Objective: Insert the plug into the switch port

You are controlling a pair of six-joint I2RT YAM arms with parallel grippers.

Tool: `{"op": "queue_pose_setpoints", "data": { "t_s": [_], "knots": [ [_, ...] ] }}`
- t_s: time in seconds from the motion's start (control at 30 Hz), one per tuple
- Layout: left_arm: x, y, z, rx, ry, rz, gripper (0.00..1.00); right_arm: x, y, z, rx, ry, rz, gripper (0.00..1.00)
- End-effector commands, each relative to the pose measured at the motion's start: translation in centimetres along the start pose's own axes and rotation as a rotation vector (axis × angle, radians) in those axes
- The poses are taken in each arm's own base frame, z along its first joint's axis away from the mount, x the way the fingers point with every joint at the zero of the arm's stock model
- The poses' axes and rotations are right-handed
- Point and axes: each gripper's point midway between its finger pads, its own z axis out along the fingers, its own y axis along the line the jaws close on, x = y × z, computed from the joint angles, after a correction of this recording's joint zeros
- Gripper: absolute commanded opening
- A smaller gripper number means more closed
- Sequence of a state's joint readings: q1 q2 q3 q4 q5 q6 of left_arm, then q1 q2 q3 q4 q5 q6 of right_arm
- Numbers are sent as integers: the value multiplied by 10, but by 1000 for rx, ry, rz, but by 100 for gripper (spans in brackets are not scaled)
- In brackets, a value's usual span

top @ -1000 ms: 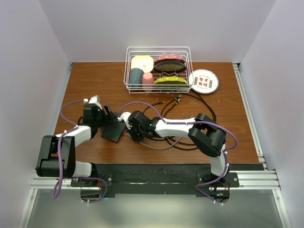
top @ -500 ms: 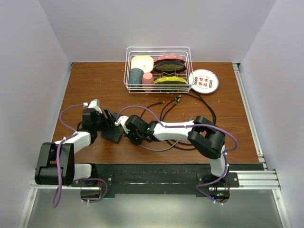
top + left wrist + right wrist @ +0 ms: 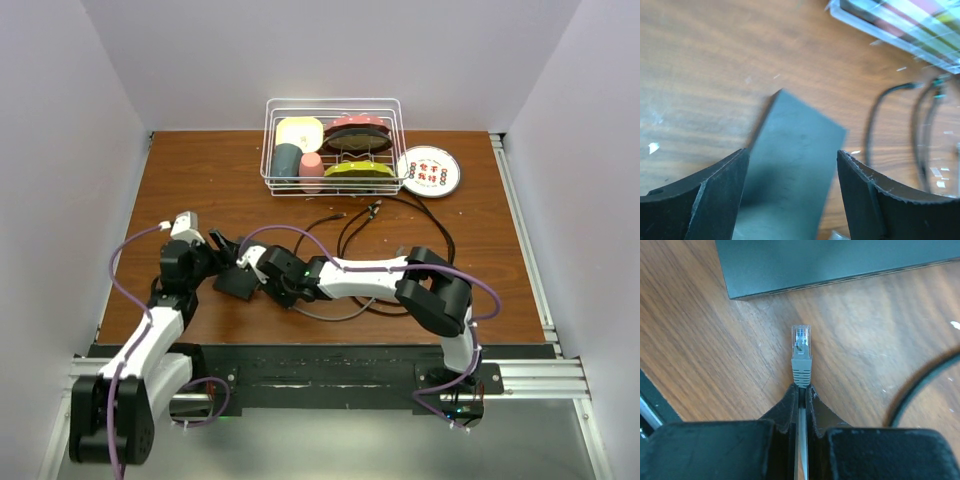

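The switch [image 3: 236, 284], a flat matte black box, lies on the wooden table at the left; its sockets do not show. My left gripper [image 3: 228, 250] hangs over its far end. In the left wrist view the switch [image 3: 795, 150] lies between the two spread fingers [image 3: 715, 195] of that gripper [image 3: 792, 155], and a strip of wood shows by the right finger, so it is open. My right gripper [image 3: 801, 388] is shut on the rear of the grey-booted plug [image 3: 801, 347]. The plug's clear tip points at the switch's edge [image 3: 840, 265], a short gap away.
A white wire basket [image 3: 333, 145] of dishes stands at the back, with a round white plate [image 3: 428, 170] beside it. Loose black cables [image 3: 390, 225] loop over the table's middle and under the right arm. A black rail [image 3: 320, 362] runs along the near edge.
The left arm has risen a little, its gripper staying over the switch. The right arm has stayed almost still with the plug. The switch has shifted slightly.
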State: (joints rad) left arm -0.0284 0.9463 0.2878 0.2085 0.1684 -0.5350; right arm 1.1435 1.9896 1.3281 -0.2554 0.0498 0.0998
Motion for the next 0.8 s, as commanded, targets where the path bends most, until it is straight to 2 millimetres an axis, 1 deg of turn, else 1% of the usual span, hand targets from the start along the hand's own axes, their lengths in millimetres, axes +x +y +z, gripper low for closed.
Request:
{"op": "queue_pose_setpoints", "data": {
  "t_s": [0.0,0.03,0.07,0.1,0.13,0.23,0.3,0.33,0.37,0.4,0.43,0.5,0.6,0.7,0.77],
  "knots": [
    [-9,-35,-16,169,-47,-41,74,-55,0,-48,11,-186,62,0],
    [-6,-47,-20,239,-37,-45,73,-60,-3,-53,23,-206,72,0],
    [-6,-54,-22,273,-34,-75,72,-67,-5,-57,31,-232,83,0],
    [-5,-58,-24,297,-32,-87,72,-70,-5,-60,35,-247,97,0],
    [-2,-66,-26,334,-24,-100,72,-77,-8,-69,51,-275,111,0],
    [2,-77,-30,385,-18,-110,71,-91,-11,-82,61,-332,140,0],
    [4,-88,-34,432,-16,-114,72,-98,-10,-86,52,-351,148,0],
    [2,-95,-37,469,-26,-123,71,-100,-10,-86,50,-351,148,0],
    [2,-99,-38,482,-24,-130,71,-98,-10,-84,56,-333,146,0],
    [3,-105,-40,505,-22,-131,71,-101,-11,-85,58,-338,148,0],
    [0,-109,-41,518,-34,-129,70,-101,-10,-85,55,-337,148,0],
    [2,-114,-42,529,-29,-125,70,-104,-10,-87,50,-347,151,0],
    [3,-114,-41,520,-31,-135,68,-102,-11,-87,57,-341,157,0],
    [6,-119,-42,536,-19,-131,63,-102,-13,-91,65,-355,174,0],
    [9,-119,-41,531,-6,-135,60,-106,-15,-95,74,-376,188,0]
  ]
}}
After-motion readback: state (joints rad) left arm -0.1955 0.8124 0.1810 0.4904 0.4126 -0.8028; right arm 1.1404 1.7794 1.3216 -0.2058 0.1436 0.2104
